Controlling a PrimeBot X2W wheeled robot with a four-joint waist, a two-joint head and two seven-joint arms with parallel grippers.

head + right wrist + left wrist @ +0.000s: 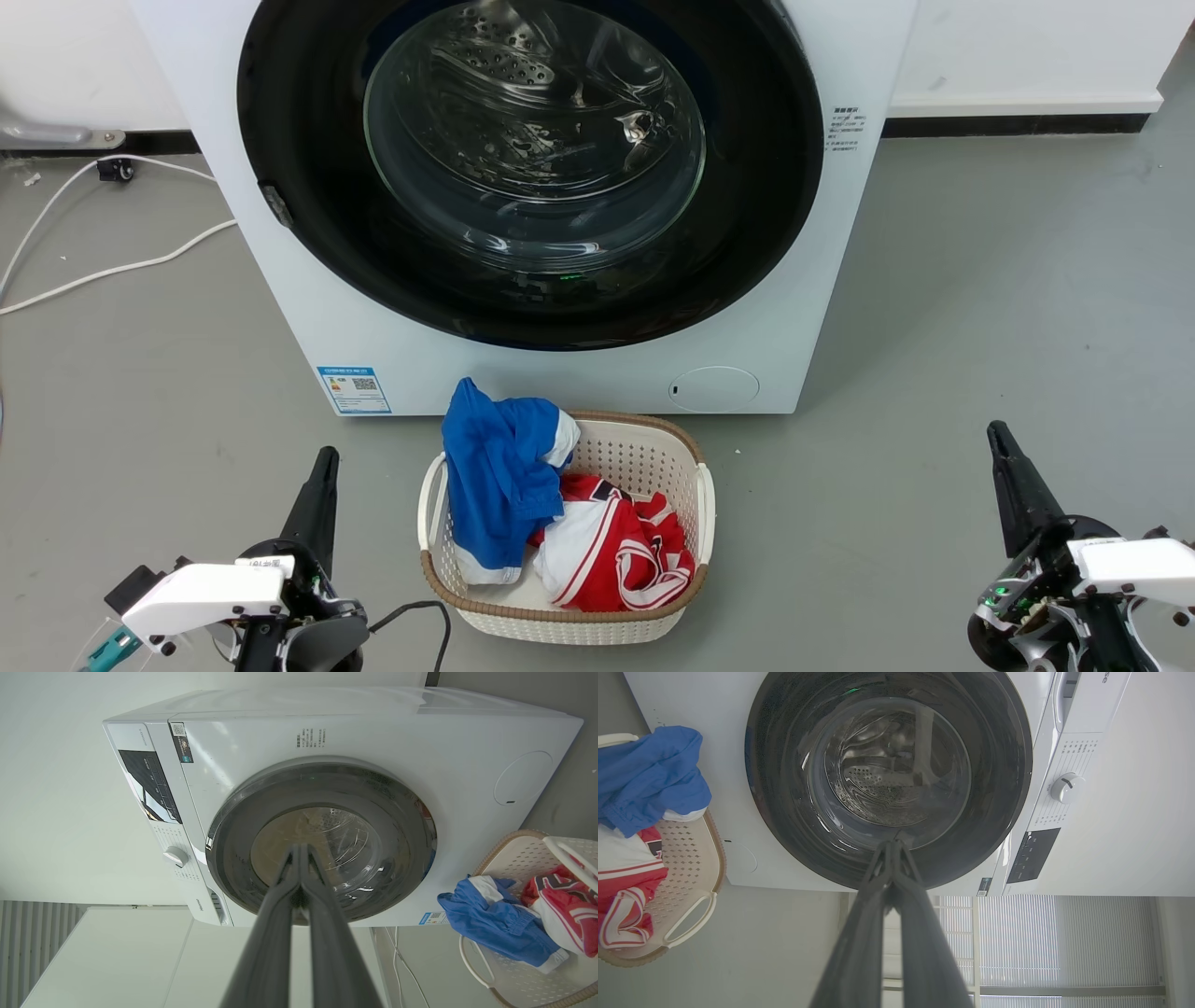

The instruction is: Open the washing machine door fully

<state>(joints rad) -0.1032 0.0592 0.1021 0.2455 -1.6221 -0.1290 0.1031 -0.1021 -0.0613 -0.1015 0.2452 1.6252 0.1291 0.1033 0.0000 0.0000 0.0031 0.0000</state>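
Observation:
The white washing machine [560,378] stands straight ahead, and its washing machine door [532,168] lies flush against the front. The door has a glossy black rim around bulging clear glass, with the steel drum visible behind it. My left gripper [325,457] is low at the left, shut and empty, well short of the machine. Low at the right is my right gripper [997,431], also shut and empty. Both point at the door [889,770] [355,835] from a distance, as the left gripper [891,845] and the right gripper [299,848] show in their wrist views.
A cream laundry basket [653,448] sits on the grey floor right below the door, between my arms, holding a blue garment [495,467] and a red-and-white one [616,551]. White cables [112,271] run across the floor at the left. A small dark tab [276,205] sits on the door's left rim.

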